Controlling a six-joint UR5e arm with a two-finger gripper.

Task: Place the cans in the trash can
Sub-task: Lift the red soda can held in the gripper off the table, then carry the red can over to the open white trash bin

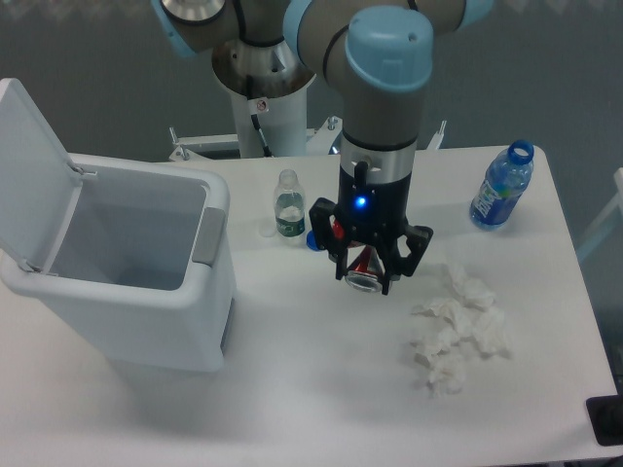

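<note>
The pincer (367,277) is pointed down over the tabletop (321,389), a blue light lit on its body. A red can (363,270) is clamped between its two fingers, silver round end facing the camera; whether the can is touching the tabletop cannot be told. The trash can (136,282) is stood well to the left of the pincer, lid flipped up and back, grey panel on the side facing the pincer. A small clear bottle (288,206) with a green label is stood upright just up and left of the pincer, and a blue cap (314,239) is seen beside the pincer's left finger. Crumpled white tissues (456,329) are scattered down and right. A blue-labelled water bottle (502,187) is stood further right, capped.
</note>
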